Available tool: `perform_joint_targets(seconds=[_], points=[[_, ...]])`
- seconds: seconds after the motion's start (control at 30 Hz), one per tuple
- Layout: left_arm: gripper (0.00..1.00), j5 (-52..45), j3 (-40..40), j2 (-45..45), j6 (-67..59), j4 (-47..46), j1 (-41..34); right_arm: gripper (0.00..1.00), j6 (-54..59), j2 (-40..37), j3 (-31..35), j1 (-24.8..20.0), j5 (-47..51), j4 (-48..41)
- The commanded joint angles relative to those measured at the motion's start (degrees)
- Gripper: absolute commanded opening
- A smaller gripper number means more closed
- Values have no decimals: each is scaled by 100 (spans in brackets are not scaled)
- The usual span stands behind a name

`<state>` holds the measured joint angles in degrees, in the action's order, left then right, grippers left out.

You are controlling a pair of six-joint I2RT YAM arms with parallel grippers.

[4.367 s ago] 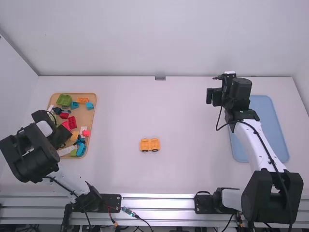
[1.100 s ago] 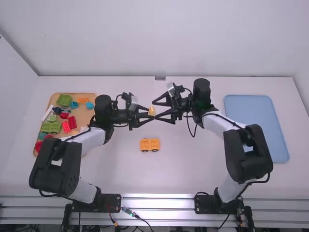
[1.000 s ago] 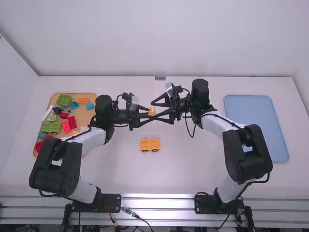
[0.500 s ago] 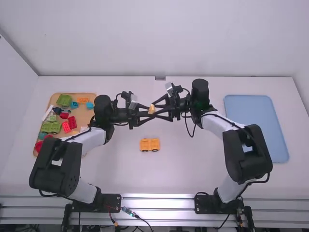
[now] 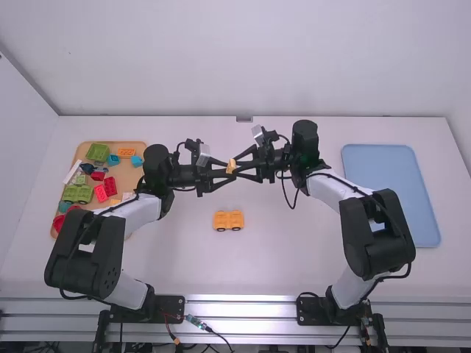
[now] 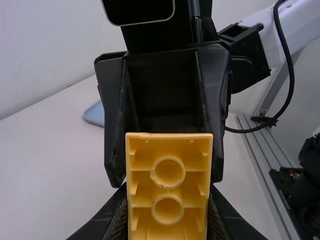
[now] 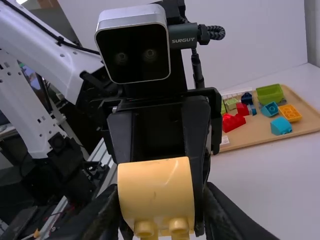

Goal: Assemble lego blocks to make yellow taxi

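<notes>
high view | bricks [image 5: 97, 152] in tan tray [image 5: 129, 175] — partly behind left arm [image 5: 132, 215]

High view looks from above, forward and down over the white table [image 5: 294, 257]; left and right wrist views face each other, close up, sharing one yellow block [image 5: 231, 166].
</notes>
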<state>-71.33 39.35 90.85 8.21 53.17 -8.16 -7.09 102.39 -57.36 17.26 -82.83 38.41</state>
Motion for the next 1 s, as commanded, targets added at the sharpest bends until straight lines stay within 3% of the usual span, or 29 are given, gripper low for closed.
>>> perform_joint_targets(seconds=[0.0,0.07,0.27,0.53,0.67,0.73,0.8,0.83,0.97], points=[[2,7,-37,24,36,-17,-59,47,109,58,-111,44,-118,15],[2,12,-37,24,36,-46,-59,46,109,58,-111,48,-118,15],[2,7,-37,24,33,-61,-68,30,111,58,-111,35,-118,17],[2,14,-37,24,16,-61,-68,25,111,58,-111,48,-136,17],[31,12,-37,24,16,-63,-68,17,90,58,-111,42,-133,17],[66,12,-37,24,16,-63,-68,17,107,58,-111,48,-136,17],[93,12,-37,24,16,-63,-68,17,107,58,-111,42,-133,17],[99,9,-37,24,16,-63,-68,17,107,58,-111,37,-131,20],[99,-8,-37,22,20,-133,-7,17,105,58,-111,42,-133,129]])
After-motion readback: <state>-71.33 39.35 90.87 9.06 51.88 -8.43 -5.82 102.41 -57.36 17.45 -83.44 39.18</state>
